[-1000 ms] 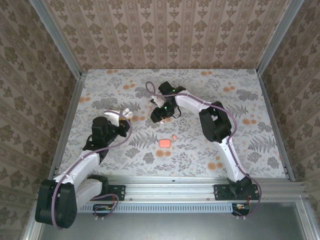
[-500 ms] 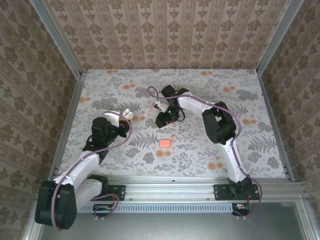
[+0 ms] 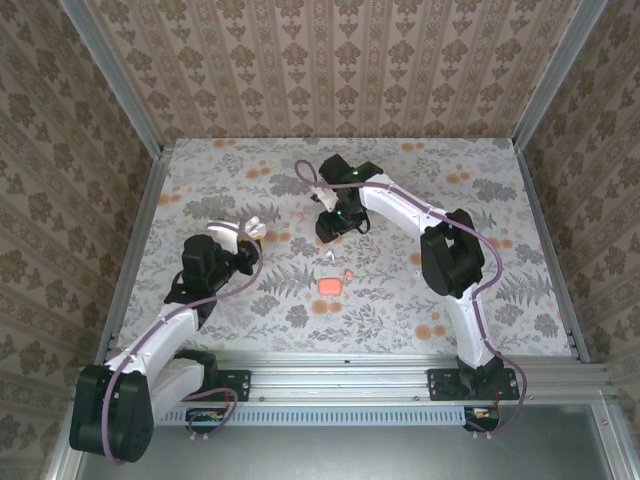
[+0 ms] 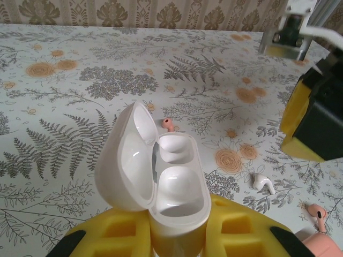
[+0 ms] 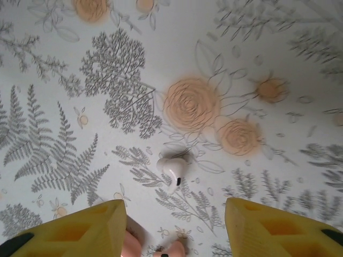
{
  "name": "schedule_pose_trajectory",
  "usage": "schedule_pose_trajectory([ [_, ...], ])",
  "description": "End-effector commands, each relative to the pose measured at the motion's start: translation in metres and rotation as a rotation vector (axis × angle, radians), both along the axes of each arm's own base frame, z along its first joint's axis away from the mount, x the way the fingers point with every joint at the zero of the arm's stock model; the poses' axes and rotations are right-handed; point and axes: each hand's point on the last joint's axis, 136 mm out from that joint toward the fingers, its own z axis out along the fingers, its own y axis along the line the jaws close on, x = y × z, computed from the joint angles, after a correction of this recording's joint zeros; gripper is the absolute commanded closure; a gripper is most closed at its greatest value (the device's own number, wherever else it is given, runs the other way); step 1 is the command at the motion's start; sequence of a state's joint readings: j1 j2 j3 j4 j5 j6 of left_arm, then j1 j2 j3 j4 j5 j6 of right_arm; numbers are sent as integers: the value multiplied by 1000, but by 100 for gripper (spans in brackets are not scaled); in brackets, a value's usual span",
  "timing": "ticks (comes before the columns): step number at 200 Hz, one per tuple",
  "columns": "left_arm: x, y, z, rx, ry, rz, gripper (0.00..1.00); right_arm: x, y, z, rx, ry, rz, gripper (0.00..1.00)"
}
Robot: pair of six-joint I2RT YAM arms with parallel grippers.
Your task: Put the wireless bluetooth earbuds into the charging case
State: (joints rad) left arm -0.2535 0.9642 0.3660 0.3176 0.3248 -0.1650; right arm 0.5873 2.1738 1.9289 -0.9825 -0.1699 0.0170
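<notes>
Starting wide, Ana asks: where does it all sit against the coral case (image 3: 328, 285)?

Ben: That case lies near the middle of the table (image 3: 500, 300). The right gripper (image 5: 174, 214) hangs just beyond it, on the side away from the arm bases, jaws apart with nothing held. The left gripper (image 4: 179, 230) is off to the coral case's left, clamped on the white charging case (image 4: 161, 176), whose lid is swung open (both earbud wells inside are empty).

Ana: And the buds?

Ben: One white earbud (image 5: 172, 169) lies on the table just beyond the coral case, directly under the right gripper and between its yellow fingers (image 5: 80, 230) in the wrist view. A coral earbud (image 3: 347, 272) lies just beside the coral case, off its far right corner.

Ana: So how should the pick go?

Ben: I'd judge the step in hand is picking up that white earbud. Come straight down, centred on it, with the pads low to the table because it is so small. Close gently so it doesn't squirt out sideways, and stay off the coral earbud nearer the coral case.

Ana: Which way does the white one point?

Ben: It lies on its side. Its long axis runs bulb to stem; the dark-tipped stem points toward the coral case, the bulb away from it. The fingers stand either side of that axis, so they would close across it.
</notes>
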Motion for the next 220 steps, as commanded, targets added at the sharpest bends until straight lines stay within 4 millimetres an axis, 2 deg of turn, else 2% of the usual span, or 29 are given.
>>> schedule_pose_trajectory([
  [1, -3, 2, -2, -6, 17, 8, 91, -10, -15, -3, -172, 12, -43, 47],
  [46, -3, 3, -2, -3, 18, 9, 91, -8, -5, -12, -207, 40, -120, 47],
  [108, -3, 2, -2, -2, 18, 7, 91, -13, 9, -39, -211, 97, -115, 49],
  [220, -4, 3, -5, 9, 29, 6, 91, -17, 7, -70, -274, 128, -92, 55],
])
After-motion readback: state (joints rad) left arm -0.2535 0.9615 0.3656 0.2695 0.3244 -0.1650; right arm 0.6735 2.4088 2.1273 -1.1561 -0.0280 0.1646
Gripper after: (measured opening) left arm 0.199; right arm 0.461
